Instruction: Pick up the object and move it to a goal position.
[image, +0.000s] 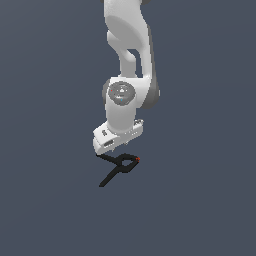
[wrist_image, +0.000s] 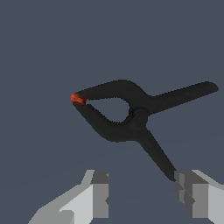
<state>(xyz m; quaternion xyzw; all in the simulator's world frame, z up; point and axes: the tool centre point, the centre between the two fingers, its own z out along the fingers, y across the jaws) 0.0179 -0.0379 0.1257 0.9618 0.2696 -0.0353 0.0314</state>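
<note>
Wrist view only: gripper (wrist_image: 142, 199) jaws wide, one touching handle. Black spring clamp (wrist_image: 131, 113), splayed handles, red tip (wrist_image: 78, 99).

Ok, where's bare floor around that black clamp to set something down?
The grey surface is bare all around, widest toward the exterior view's left and right edges. The only crowded spot is at the spring clamp, directly beneath the gripper.

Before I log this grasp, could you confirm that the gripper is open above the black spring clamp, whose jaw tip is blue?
Not quite: the tip is red, not blue, as the wrist view shows. The rest holds: the gripper is open above the black spring clamp.
</note>
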